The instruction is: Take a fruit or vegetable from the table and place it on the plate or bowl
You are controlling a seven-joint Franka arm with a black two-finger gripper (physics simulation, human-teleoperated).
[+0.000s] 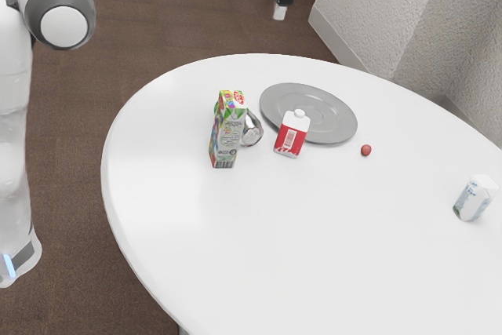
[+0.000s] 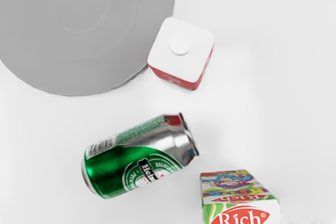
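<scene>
One bare gray plate [image 1: 321, 109] sits far on the tabletop [image 1: 274, 233]; a small round red fruit [image 1: 365, 150] lies just right of it. Fingers [image 1: 280, 12] hang above: spread or together, cannot tell.

**White table in a brown-floored corner**

On my screen, a rounded white table [image 1: 314, 256] stands on a dark brown, finely ribbed floor [image 1: 172, 29]. At the exterior view's upper right, pale rough-textured walls [image 1: 392, 5] meet at a corner. A white baseboard [image 1: 336, 35] runs along their foot. The light is even and the shadows are soft.
</scene>
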